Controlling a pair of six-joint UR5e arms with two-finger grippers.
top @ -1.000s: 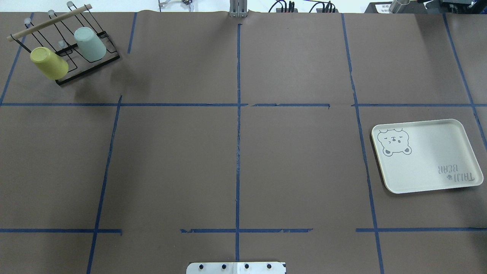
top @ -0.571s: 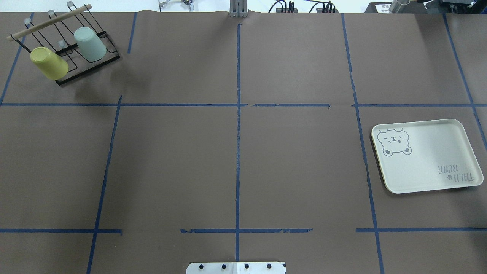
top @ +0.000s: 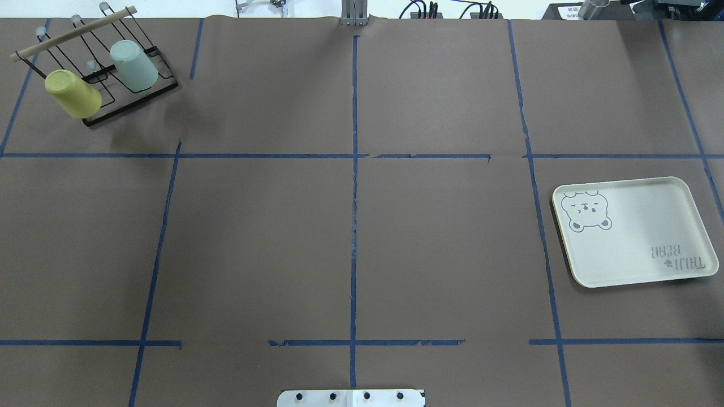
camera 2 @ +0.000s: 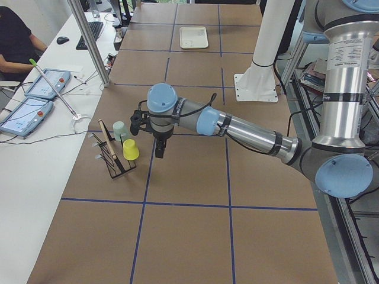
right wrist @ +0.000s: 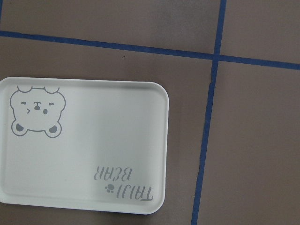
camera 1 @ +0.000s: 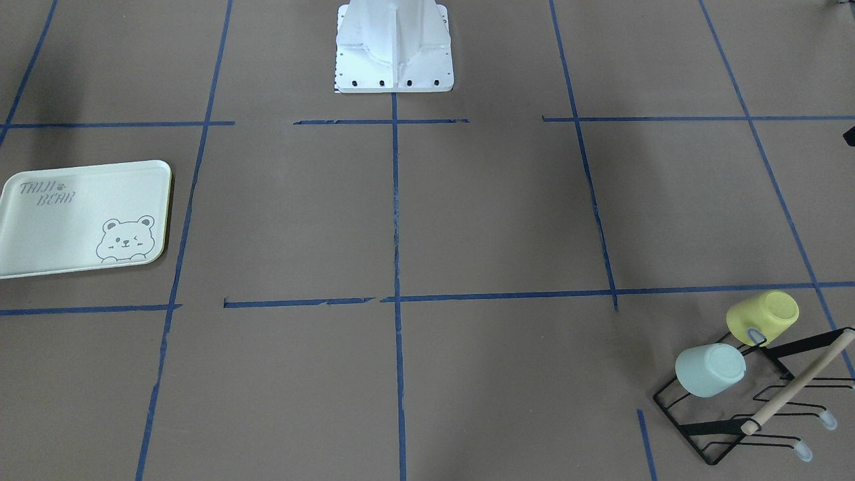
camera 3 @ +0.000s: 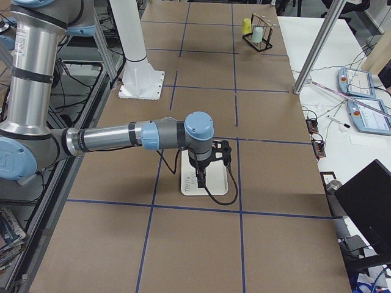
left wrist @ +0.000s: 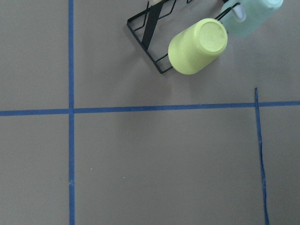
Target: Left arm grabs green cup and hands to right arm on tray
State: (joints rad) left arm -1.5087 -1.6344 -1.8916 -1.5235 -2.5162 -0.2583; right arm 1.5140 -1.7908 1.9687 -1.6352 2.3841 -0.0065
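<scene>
You are looking at a brown-papered table (top: 254, 237) gridded with blue tape. The green cup (top: 134, 66) is resting tilted, bottom upward, on the black wire rack (top: 131, 103) at the table's far left corner, just beside the yellow cup (top: 72, 93). The left arm (camera 2: 237, 127) is stretching out level over the table, and the left gripper (camera 2: 159, 151) is pointing down near the rack, apart from both cups; whether its fingers are open or closed, you cannot tell. The right arm (camera 3: 116, 138) is reaching out likewise, with the right gripper (camera 3: 200, 177) hanging above the tray (top: 639, 226); its finger spread is equally unclear.
</scene>
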